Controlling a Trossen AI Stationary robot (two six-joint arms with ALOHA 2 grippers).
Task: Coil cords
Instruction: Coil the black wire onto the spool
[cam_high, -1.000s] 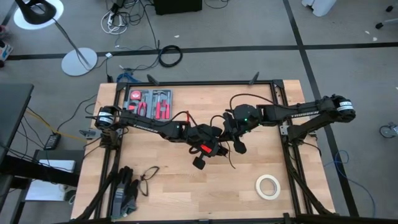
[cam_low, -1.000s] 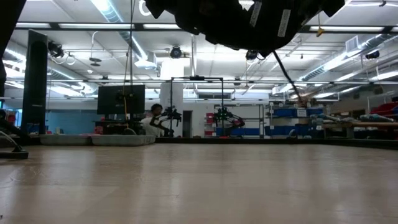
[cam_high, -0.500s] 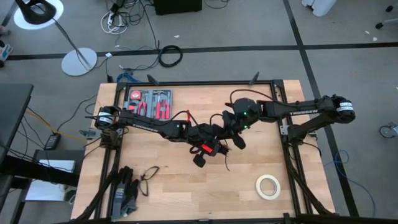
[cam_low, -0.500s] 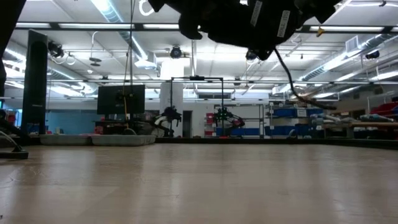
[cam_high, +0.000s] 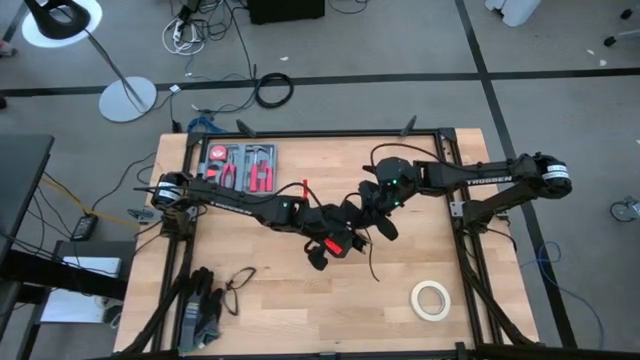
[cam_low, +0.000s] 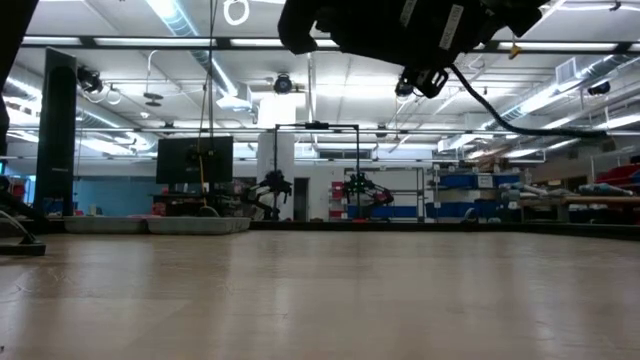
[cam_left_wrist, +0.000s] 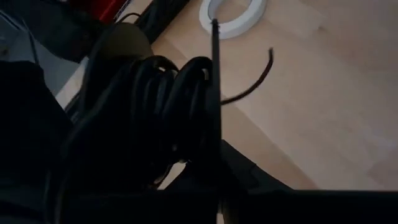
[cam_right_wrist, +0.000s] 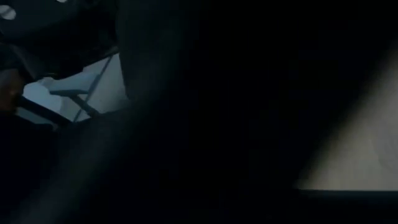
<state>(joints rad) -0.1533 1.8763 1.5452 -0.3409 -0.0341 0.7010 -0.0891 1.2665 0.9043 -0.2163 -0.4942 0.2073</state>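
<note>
Two dark arms meet above the middle of the bench (cam_high: 260, 300), well clear of its wooden top, as the low view shows them hanging high with nothing resting below. The left hand (cam_high: 322, 252) is closed, and in its wrist view several loops of the thin black cord (cam_left_wrist: 168, 99) lie bunched against it, so it seems to be clamped on the coil, though the exact contact is hidden. The right hand (cam_high: 378, 212) sits just beside it, touching or nearly touching the same bundle; its fingers are closed too, and what they pinch cannot be made out because its wrist view is almost wholly dark. Compared with a second ago, the right hand has hardly moved sideways and the two have lifted a little, while the loose tail of the cord, which hung short under the hands, now trails longer toward the near right, ending above bare wood. That suggests another turn is being laid onto the bundle and that only this free tail is left to wind in. The next move likely calls for the tail to be gathered without letting the held loops spring apart. Off to the sides, apart from the work, lie a cream-white tape roll (cam_high: 431, 299) at the near right, a tool case (cam_high: 239, 165) with red-handled tools at the far left, and a black glove (cam_high: 203, 307) at the near left.
</note>
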